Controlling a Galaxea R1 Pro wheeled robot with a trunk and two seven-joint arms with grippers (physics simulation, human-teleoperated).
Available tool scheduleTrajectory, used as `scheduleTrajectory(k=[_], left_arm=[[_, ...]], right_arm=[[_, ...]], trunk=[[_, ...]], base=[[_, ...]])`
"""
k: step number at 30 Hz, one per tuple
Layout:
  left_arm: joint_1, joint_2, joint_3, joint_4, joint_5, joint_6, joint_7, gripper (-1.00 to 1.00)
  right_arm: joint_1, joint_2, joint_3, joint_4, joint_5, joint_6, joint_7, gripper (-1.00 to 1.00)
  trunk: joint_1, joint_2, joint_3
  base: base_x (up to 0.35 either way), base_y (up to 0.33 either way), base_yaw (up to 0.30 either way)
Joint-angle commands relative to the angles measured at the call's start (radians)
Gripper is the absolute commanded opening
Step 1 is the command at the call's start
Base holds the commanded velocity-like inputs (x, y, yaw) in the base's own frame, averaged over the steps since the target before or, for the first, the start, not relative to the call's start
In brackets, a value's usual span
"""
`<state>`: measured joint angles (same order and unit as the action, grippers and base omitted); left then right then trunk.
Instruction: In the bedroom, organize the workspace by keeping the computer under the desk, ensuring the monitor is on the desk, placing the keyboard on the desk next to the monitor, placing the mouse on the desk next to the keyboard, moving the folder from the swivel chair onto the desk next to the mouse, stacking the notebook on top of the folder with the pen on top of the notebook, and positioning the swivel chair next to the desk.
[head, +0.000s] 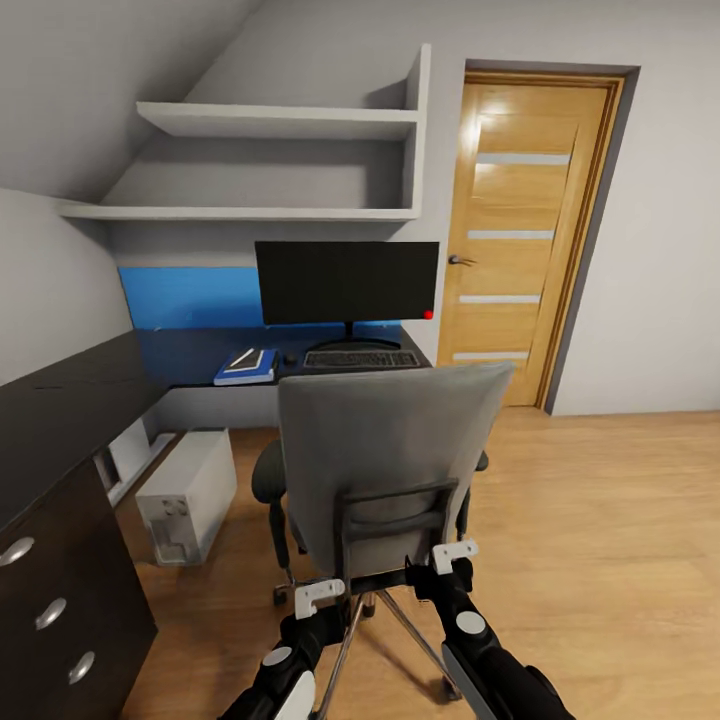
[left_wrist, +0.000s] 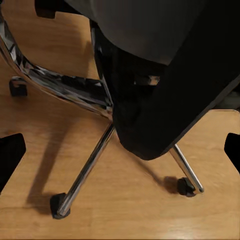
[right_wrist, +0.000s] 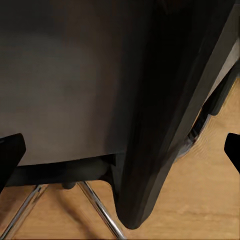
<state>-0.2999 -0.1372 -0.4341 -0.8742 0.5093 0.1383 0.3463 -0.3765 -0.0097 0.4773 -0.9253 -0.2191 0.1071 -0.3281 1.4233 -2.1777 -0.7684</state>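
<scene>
The grey swivel chair stands with its back to me, in front of the black desk. On the desk sit the monitor, the keyboard in front of it and the small mouse to its left. Left of the mouse lies the blue folder, with the black notebook and the white pen on top. The grey computer stands on the floor by the desk. My left gripper and right gripper are open, astride the chair's black rear frame.
A drawer unit with round silver knobs is close on my left. A wooden door is at the back right, with bare wood floor to the right of the chair. The chrome star base spreads below the seat. White shelves hang above the desk.
</scene>
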Motion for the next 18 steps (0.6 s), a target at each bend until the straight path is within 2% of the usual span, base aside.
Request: scheduleTrajectory(k=[1, 7, 11, 18], left_arm=[[-0.001, 0.001, -0.003, -0.002, 0.007, 0.003, 0.008, 1.00], [-0.001, 0.001, -0.003, -0.001, 0.008, 0.003, 0.008, 1.00], [-0.001, 0.001, 0.002, 0.000, 0.009, 0.004, 0.008, 1.00], [-0.002, 0.001, 0.030, 0.000, 0.011, 0.005, 0.007, 1.00]], right_arm=[[-0.001, -0.001, 0.005, -0.003, 0.002, 0.005, -0.008, 1.00], [0.000, -0.001, 0.006, -0.002, 0.002, 0.005, -0.008, 1.00], [0.001, -0.001, 0.006, -0.002, 0.002, 0.005, -0.008, 1.00], [0.001, -0.001, 0.006, -0.001, 0.003, 0.005, -0.008, 1.00]], trunk=[[0.000, 0.000, -0.001], [0.000, 0.000, -0.001], [0.000, 0.000, -0.001], [0.000, 0.000, -0.001]], base=[[0.339, 0.000, 0.000], [0.339, 0.009, 0.000], [0.288, 0.124, 0.000], [0.110, 0.229, 0.000]])
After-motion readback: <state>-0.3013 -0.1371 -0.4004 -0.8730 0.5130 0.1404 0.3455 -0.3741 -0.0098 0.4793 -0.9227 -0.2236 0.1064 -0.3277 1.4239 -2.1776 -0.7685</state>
